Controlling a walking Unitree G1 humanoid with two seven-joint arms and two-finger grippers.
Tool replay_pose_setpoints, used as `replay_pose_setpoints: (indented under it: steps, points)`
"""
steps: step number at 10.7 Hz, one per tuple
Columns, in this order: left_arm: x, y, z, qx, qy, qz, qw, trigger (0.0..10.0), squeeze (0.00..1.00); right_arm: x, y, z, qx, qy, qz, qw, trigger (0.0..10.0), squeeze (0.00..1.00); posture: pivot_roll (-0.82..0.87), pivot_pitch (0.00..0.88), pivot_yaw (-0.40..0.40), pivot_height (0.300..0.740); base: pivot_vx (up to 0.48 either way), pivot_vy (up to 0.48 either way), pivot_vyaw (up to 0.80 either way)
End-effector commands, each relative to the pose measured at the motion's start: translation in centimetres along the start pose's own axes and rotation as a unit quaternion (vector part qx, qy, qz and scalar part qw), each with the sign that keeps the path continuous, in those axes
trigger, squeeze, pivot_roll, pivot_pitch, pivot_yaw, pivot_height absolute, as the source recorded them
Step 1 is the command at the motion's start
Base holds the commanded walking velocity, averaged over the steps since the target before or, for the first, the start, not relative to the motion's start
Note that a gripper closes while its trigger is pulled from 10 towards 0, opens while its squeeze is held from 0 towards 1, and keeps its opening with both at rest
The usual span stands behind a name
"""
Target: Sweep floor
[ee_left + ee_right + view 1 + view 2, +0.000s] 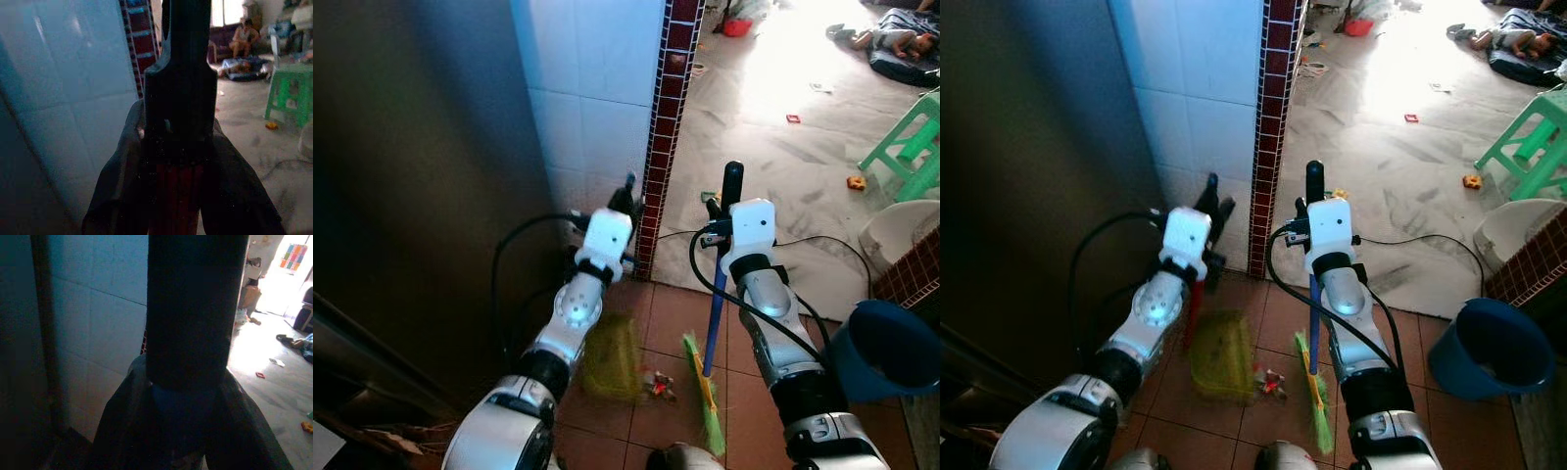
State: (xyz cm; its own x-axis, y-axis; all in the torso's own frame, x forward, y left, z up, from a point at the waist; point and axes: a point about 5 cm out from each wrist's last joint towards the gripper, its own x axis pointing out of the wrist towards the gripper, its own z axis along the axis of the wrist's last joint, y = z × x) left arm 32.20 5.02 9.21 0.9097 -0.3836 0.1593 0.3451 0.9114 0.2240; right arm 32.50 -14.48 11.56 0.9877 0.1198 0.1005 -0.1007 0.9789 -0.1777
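My right gripper (724, 211) is shut on a broom (715, 323) with a blue shaft and a black top grip (195, 308). It holds the broom nearly upright, and the green bristles (705, 392) rest on the brown floor tiles. My left gripper (625, 201) is shut on the long handle of a dustpan; the handle is red with a black end (181, 98). The yellow-green dustpan (1219, 357) lies on the tiles below that arm. Small red and white litter (1268, 382) sits between the pan and the bristles.
A white tiled wall with a red-brown tile edge (666, 127) stands straight ahead, and a dark panel (411, 196) is on the left. A blue bucket (886, 348), a white basin (901, 230) and a green stool (911, 147) stand to the right. A person (901, 44) lies far back.
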Motion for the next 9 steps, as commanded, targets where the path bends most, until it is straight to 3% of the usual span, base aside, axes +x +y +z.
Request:
replay_pose_setpoints:
  steps: [1, 6, 7, 9]
  points:
    - [0.2, -0.1, 0.3, 0.016, -0.007, -0.018, 1.000, 10.0, 0.00, 0.5, -0.3, 1.1, -0.006, -0.023, -0.004, 1.000, 10.0, 0.00, -0.08, 0.000, -0.019, 0.740, 0.000, 0.000, 0.00]
    - [-0.4, -0.4, -0.6, 0.032, 0.008, -0.001, 0.999, 10.0, 0.00, 0.6, 0.2, 0.8, 0.009, -0.019, -0.004, 1.000, 10.0, 0.00, -0.09, 0.000, -0.016, 0.740, 0.000, 0.000, 0.00]
    - [-0.5, -1.1, -1.3, -0.001, 0.035, 0.022, 0.999, 10.0, 0.00, 0.8, 0.9, 1.2, 0.055, -0.025, 0.004, 0.998, 10.0, 0.00, -0.09, 0.000, -0.015, 0.740, 0.000, 0.000, 0.00]
    - [-0.7, -2.3, -2.2, -0.052, 0.078, 0.010, 0.996, 10.0, 0.00, 0.9, 1.5, 1.8, 0.095, -0.037, 0.023, 0.995, 10.0, 0.00, -0.10, 0.000, -0.014, 0.740, 0.000, 0.000, 0.00]
